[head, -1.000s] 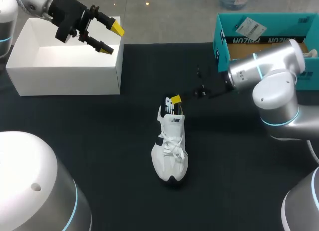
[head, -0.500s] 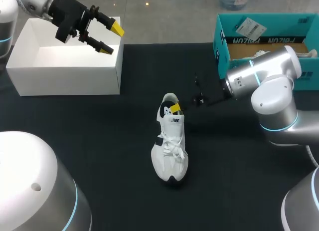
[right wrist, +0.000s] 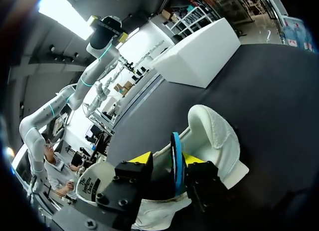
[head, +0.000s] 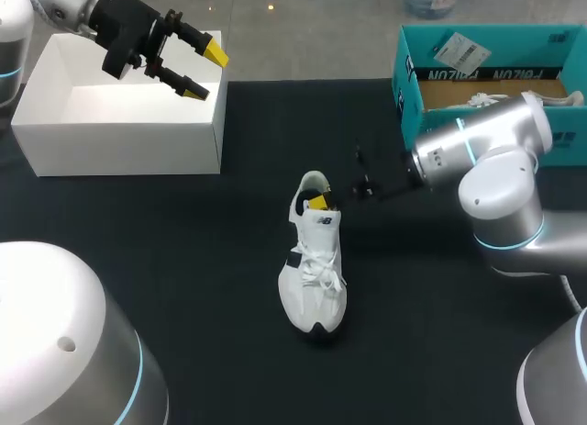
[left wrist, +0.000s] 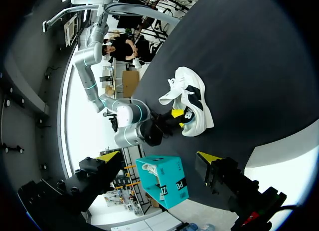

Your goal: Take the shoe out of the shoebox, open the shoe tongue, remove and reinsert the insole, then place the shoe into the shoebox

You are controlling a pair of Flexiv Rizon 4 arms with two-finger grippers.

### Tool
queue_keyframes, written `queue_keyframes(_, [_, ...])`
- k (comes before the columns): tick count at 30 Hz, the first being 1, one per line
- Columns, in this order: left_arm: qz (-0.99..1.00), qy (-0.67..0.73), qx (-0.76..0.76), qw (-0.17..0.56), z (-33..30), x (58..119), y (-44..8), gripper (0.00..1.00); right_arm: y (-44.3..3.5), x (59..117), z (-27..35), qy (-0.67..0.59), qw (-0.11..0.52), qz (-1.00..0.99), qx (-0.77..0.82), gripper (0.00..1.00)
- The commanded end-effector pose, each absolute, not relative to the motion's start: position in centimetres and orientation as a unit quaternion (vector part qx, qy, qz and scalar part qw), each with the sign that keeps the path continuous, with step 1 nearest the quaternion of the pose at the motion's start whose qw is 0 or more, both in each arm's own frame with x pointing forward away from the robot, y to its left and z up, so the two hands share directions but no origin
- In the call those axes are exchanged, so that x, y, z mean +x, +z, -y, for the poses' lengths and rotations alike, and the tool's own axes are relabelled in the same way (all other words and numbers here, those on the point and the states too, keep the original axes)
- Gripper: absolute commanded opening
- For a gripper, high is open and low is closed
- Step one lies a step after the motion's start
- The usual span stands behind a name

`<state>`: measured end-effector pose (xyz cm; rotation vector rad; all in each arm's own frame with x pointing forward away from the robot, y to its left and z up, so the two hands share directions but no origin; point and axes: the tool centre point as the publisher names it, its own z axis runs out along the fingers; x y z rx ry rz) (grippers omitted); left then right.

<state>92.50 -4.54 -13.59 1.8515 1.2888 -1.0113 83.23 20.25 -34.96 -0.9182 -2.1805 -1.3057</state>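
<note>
A white shoe (head: 312,264) with a black heel panel lies on the black table, toe toward the near edge. My right gripper (head: 321,201) reaches into its heel opening. In the right wrist view a thin blue strip (right wrist: 176,163) stands on edge between the fingers of the right gripper (right wrist: 167,158). It lies against one finger, with a gap to the other, so the gripper is open. Just ahead of it rises the shoe's white textured heel part (right wrist: 212,133). My left gripper (head: 197,67) hangs open and empty over the white box (head: 119,140). The shoe (left wrist: 192,99) lies to the right of it and nearer to me.
The teal shoebox (head: 477,74) stands at the back right, behind my right arm, with paper and something white inside. The white box (right wrist: 199,56) fills the back left corner. Bare black table surrounds the shoe.
My right gripper has gone from above the heel down into the shoe's opening. A white rounded part now shows at the heel where black was. The left arm has kept still.
</note>
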Motion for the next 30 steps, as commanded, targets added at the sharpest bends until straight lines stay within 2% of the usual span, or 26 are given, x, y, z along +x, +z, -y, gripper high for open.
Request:
queue_keyframes(1, [-0.493, -0.385, 0.708, 0.328, 4.5, 92.5, -13.6, 1.0, -34.1, 83.9, -20.6, -0.46, 0.214, 0.797, -0.329, 1.0])
queue_keyframes(17, [-0.493, -0.385, 0.708, 0.328, 4.5, 92.5, -13.6, 1.0, -30.7, 84.1, -20.6, -0.465, 0.194, 0.799, -0.33, 1.0])
queue_keyframes(23, [-0.493, -0.385, 0.708, 0.328, 4.5, 92.5, -13.6, 1.0, -29.8, 83.7, -20.4, -0.458, 0.172, 0.787, -0.376, 0.99])
queue_keyframes(24, [-0.493, -0.385, 0.708, 0.328, 4.5, 92.5, -13.6, 1.0, -29.5, 83.7, -20.2, -0.454, 0.168, 0.787, -0.382, 0.83])
queue_keyframes(25, [-0.493, -0.385, 0.708, 0.328, 4.5, 92.5, -13.6, 1.0, -29.0, 83.6, -20.1, -0.449, 0.158, 0.785, -0.395, 0.39])
queue_keyframes(26, [-0.493, -0.385, 0.708, 0.328, 4.5, 92.5, -13.6, 1.0, -28.6, 83.5, -20.0, -0.446, 0.154, 0.784, -0.403, 0.21])
queue_keyframes(28, [-0.493, -0.385, 0.708, 0.328, 4.5, 92.5, -13.6, 1.0, -28.2, 83.5, -20.0, -0.438, 0.152, 0.779, -0.422, 0.0])
queue_keyframes(30, [-0.493, -0.385, 0.708, 0.328, 4.5, 92.5, -13.6, 1.0, -27.9, 83.6, -20.0, -0.403, 0.144, 0.783, -0.452, 0.0])
